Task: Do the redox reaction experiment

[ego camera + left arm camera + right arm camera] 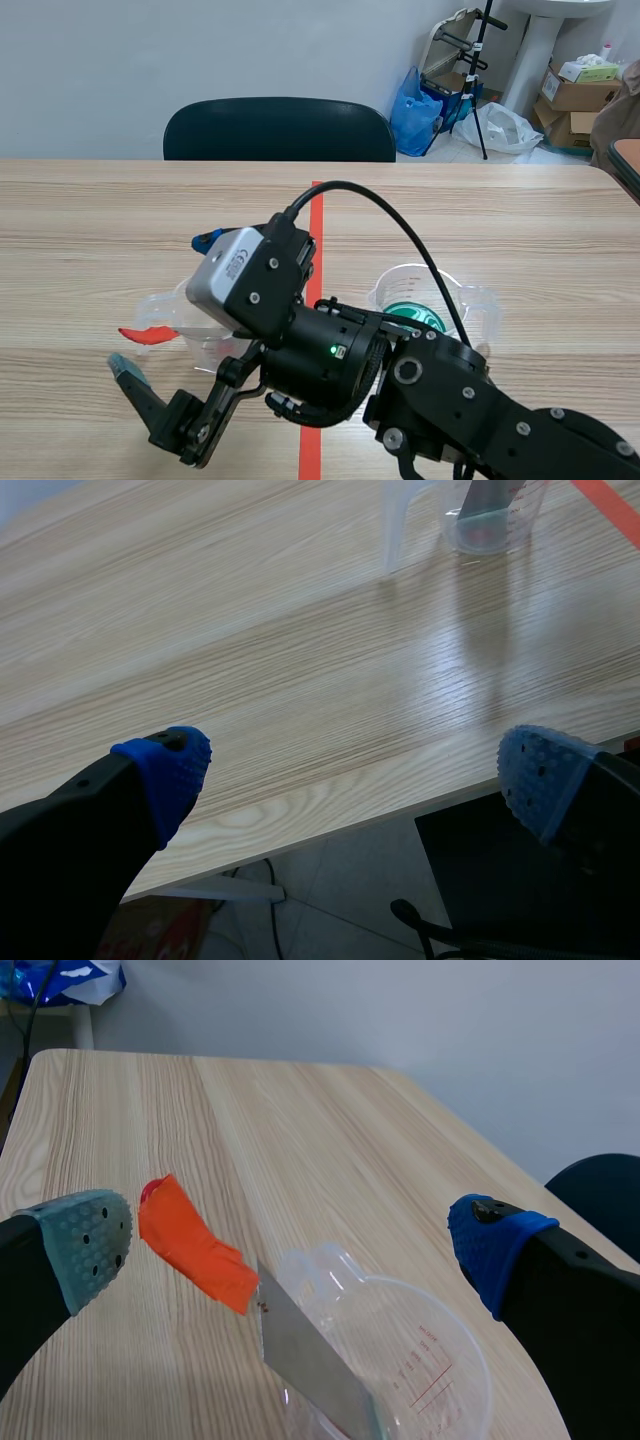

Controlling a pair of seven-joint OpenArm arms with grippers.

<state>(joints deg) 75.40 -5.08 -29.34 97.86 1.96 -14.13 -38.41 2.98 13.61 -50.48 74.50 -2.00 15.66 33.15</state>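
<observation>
Right end effector (pixel 165 304): open; fingers spread wide, one grey-green pad (pixel 90 1245) and one blue pad (pixel 495 1250); holds nothing; the arm enters from the right and reaches past the tape line (pixel 316 230) to the left half of the tabletop (pixel 100 220); hovers above the left measuring cup (pixel 205 345).
Left end effector (pixel 355 772): open; both pads blue; nothing between them; positioned over the near edge of the tabletop; not visible in the scene view.
Left measuring cup: clear plastic; stands left of the tape line; in the right wrist view it sits between and ahead of the fingers; red graduation marks and small red lettering on its wall, too small to read.
Scraper (pixel 190 1240): orange-red handle, flat metal blade; blade rests inside the left measuring cup; handle projects over the rim, above the tabletop.
Right measuring cup (pixel 470 300): clear plastic; stands right of the tape line, partly hidden by the arm; a green round item (pixel 420 315) shows inside; no legible text.
Clear vessel (pixel 470 520): ahead of the left end effector; contains a dark object; cannot tell which cup this is.
Camera housing (pixel 235 275): grey; carries a small round printed mark; unreadable.
Background: dark chair (pixel 280 130) behind the tabletop; cardboard boxes (pixel 575 95) at the far right; their labels unreadable.
</observation>
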